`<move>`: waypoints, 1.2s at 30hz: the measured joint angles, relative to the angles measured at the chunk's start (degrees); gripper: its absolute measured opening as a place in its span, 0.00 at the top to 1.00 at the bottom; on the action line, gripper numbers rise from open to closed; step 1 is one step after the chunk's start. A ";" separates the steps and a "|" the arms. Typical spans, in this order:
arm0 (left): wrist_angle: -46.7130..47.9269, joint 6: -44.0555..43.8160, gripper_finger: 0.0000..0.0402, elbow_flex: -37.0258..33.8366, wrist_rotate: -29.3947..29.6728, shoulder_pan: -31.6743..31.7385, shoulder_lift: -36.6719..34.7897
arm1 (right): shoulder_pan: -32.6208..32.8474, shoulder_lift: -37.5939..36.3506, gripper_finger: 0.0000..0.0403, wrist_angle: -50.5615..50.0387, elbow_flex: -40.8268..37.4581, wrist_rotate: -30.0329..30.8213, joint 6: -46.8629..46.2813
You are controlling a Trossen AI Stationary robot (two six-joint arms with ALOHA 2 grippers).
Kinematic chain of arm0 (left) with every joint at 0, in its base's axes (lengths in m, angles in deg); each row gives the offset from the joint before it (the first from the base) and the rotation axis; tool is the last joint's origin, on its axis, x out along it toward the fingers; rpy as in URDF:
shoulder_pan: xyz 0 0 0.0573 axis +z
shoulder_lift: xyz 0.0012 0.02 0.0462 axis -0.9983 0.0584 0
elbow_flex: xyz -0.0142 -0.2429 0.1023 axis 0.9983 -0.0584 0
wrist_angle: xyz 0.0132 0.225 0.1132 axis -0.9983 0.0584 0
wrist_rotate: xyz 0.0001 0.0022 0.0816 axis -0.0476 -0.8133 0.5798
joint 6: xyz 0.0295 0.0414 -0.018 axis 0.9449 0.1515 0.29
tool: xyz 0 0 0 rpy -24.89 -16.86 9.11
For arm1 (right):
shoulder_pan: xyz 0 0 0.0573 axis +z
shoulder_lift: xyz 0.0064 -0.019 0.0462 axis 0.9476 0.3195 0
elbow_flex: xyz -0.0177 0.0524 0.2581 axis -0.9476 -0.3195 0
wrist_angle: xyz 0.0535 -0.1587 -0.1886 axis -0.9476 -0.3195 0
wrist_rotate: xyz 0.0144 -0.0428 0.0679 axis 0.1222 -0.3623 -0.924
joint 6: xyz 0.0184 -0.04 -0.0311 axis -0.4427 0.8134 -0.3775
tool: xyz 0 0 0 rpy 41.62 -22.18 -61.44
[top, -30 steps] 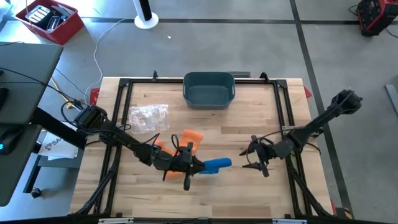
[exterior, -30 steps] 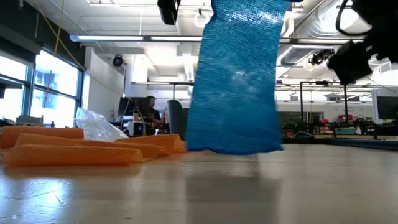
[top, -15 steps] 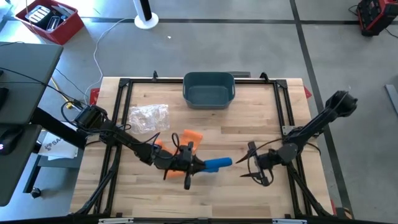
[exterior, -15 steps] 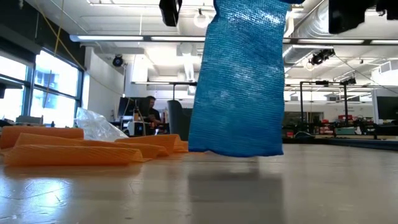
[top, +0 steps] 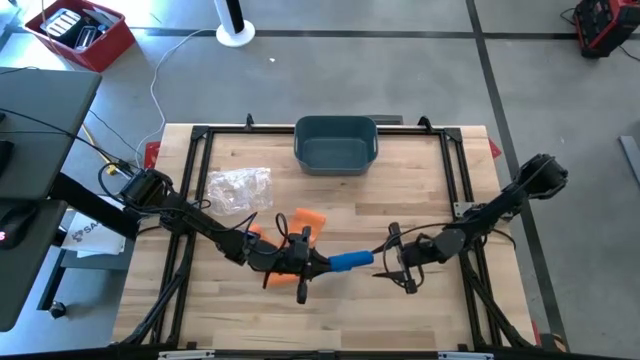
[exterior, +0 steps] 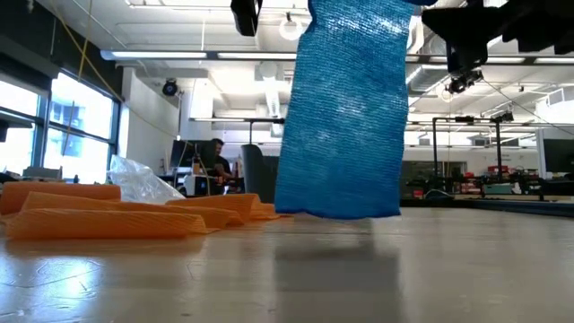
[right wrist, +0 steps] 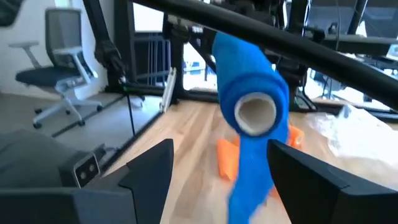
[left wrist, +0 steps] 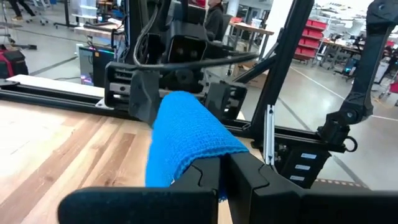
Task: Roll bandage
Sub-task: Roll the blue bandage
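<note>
Stage: we judge rolling partly done | left claw (top: 322, 266): pinching bandage (top: 350, 263), held above desk (top: 440, 180) centre | loose tail hangs toward desk, unrolled | right claw (top: 392, 262): spread, at roll's free end, not gripping | remaining: wind tail

Left arm: reaches from the table's left edge toward centre front; left gripper (top: 318, 266) clamped tight on the blue bandage roll (top: 349, 263). Right arm: extends in from right; right gripper (top: 391, 257) spread wide, facing the roll's end.
</note>
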 joint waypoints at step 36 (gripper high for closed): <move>-1.28 1.51 1.00 -0.02 -0.41 0.35 0.00 | 1.44 0.57 0.37 6.27 0.34 -2.66 2.08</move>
